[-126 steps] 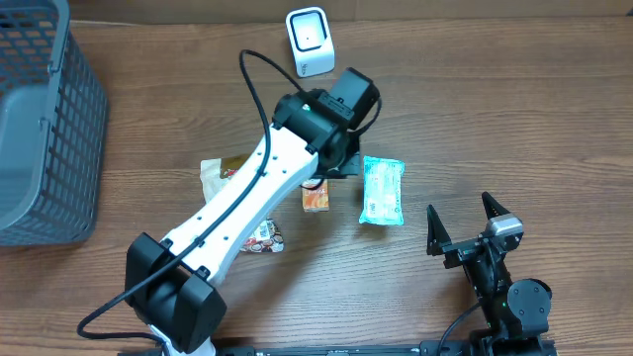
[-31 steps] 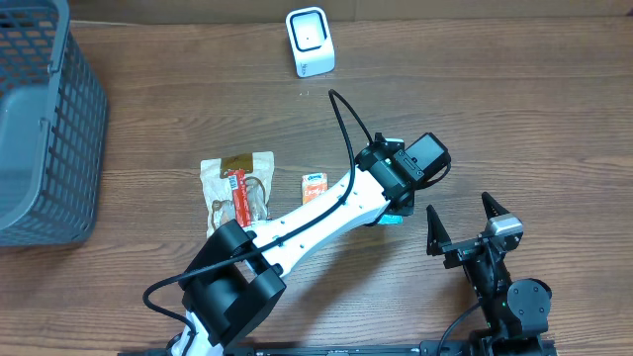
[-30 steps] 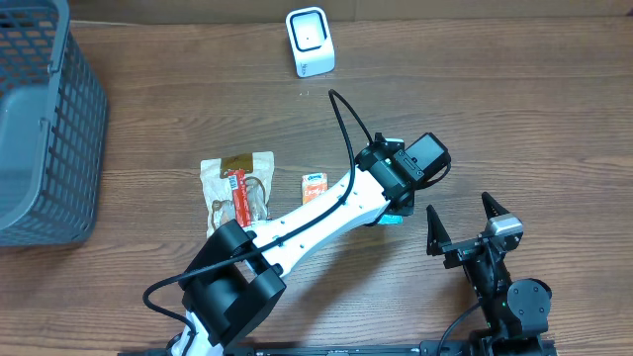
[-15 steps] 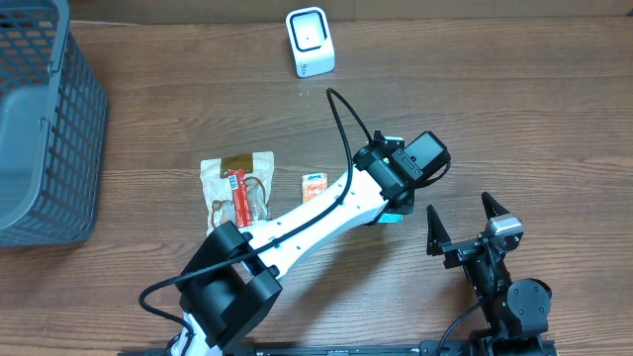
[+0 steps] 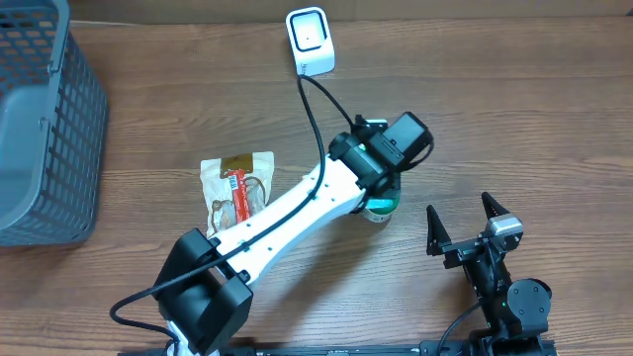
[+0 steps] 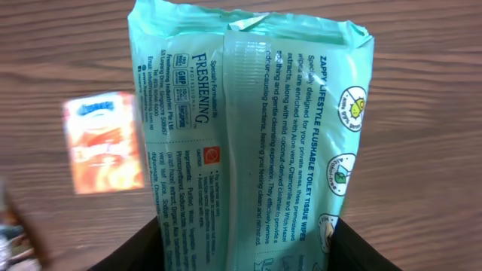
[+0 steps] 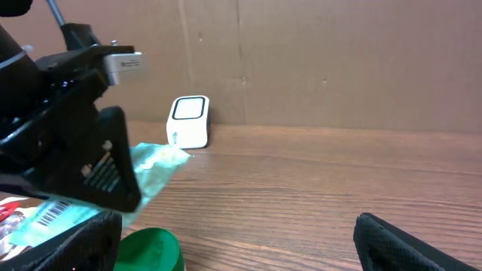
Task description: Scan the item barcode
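One wipes pack (image 6: pixel 248 128) is grasped by its lower end in the left end effector (image 6: pixel 252 260), held above the desk (image 5: pixel 514 99) well short of the scanner (image 5: pixel 310 41), while the right end effector (image 5: pixel 460 210) stands released and empty near the desk's front edge.

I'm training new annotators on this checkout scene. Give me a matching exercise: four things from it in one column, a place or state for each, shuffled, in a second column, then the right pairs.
Column one
1. wipes pack
2. scanner
3. basket
4. right gripper

Column two
A. open, holding nothing
B. at the left edge of the table
C. gripped by the left gripper
D. standing at the far side of the table

Pairs: 1-C, 2-D, 3-B, 4-A
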Available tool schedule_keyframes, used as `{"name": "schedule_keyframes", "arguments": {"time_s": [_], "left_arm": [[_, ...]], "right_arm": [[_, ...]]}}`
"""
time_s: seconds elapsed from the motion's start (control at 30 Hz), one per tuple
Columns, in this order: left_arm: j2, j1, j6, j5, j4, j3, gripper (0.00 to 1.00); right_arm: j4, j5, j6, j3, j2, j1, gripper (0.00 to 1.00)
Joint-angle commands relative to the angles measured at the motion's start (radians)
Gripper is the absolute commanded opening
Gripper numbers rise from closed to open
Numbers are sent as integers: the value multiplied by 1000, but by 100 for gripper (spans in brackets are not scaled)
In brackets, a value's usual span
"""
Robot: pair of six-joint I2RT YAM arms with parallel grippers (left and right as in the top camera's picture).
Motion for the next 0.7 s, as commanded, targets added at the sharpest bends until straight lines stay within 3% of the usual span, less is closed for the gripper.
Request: {"name": "schedule_keyframes", "arguments": {"time_s": [0.0, 0.27, 0.67], "left_arm": [[-43, 48, -10, -9, -39, 14, 47], [-42, 93, -10, -57, -156, 7, 47], [-41, 83, -32, -9, -85, -135, 48]], "right_arm": [[6, 5, 3, -11, -9, -4, 100], [6, 5, 3, -11, -9, -4, 100], [6, 5, 3, -11, -9, -4, 100]]}}
